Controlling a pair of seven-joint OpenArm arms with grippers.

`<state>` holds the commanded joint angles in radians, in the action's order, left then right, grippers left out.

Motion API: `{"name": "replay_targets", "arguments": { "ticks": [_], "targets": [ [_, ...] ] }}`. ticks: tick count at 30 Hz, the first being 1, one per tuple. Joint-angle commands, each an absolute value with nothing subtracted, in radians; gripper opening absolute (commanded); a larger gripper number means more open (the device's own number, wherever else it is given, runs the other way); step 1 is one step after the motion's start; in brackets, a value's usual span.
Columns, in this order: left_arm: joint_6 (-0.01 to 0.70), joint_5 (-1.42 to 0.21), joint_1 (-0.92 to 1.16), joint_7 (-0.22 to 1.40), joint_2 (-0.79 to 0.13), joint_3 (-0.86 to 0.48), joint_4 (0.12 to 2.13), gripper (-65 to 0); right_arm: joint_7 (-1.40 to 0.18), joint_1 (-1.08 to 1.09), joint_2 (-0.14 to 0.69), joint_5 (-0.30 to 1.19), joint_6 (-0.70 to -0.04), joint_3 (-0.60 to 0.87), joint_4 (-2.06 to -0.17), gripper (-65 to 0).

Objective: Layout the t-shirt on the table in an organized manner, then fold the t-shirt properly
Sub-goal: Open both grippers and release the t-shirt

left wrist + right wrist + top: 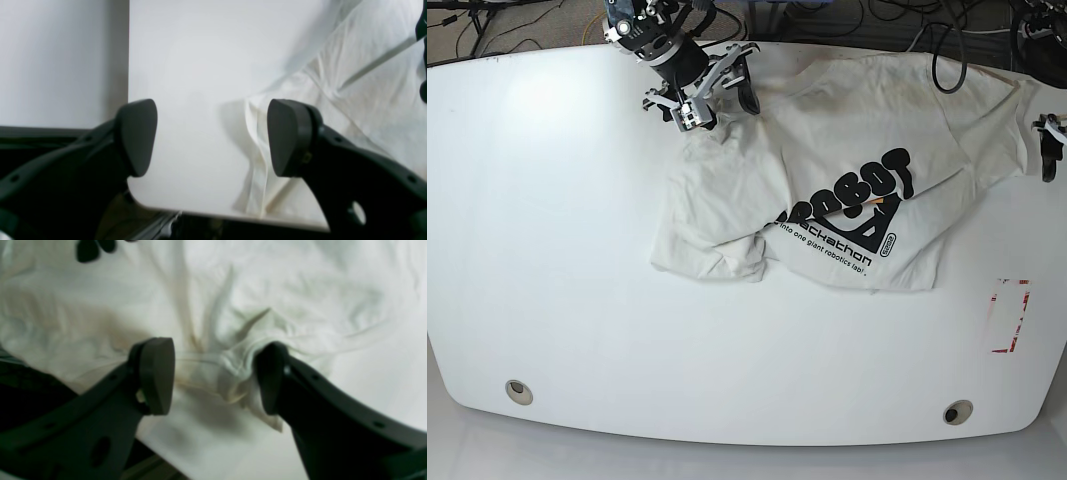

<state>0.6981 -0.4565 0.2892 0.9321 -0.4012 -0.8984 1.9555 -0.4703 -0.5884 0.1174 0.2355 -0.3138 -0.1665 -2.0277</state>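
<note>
t-shirt (847,170) lies print-up across the far-centre and right of the table (557,260), long axis roughly diagonal: one end at the far edge under the right gripper, the other running to the table's right edge by the left gripper. Its near-left part is bunched and folded under, not flat.

Right gripper (213,376) is the nearer arm: jaws apart, straddling a gathered ridge of cloth at the far edge; fabric touches one finger, not yet pinched.

Left gripper (211,136) hangs over the table's corner, jaws apart and empty; the shirt's edge sits just beside one finger (287,136), mostly bare table between them.

Judgement: still the spread-out phase; the crumpled near-left flap needs pulling out, away from the right gripper.

Print: big black letters, partly creased, readable as "ROBOT"; below "…ckathon" and small text approx. "into one giant robotics lab". Orange mark beside the lettering. Red tape marks (1009,315) near right.
</note>
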Motion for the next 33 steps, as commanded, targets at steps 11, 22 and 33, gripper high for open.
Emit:
{"name": "replay_targets", "arguments": {
  "ticks": [11,22,33],
  "targets": [
    [0.698,-0.456,0.208,0.932,-0.401,-0.809,1.952,-16.7,-0.47,-0.564,0.156,0.223,-0.306,-0.143,-2.028,-27.9],
    [0.642,-0.455,0.162,0.932,-0.398,-0.676,1.949,-16.7,-0.489,-0.558,0.163,0.002,-0.306,-0.025,-2.031,-27.9],
    [0.618,-0.455,0.159,0.931,-0.398,-0.616,1.948,-16.7,-0.461,-0.483,0.14,-0.025,-0.308,0.081,-2.032,-27.9]
  ]
}}
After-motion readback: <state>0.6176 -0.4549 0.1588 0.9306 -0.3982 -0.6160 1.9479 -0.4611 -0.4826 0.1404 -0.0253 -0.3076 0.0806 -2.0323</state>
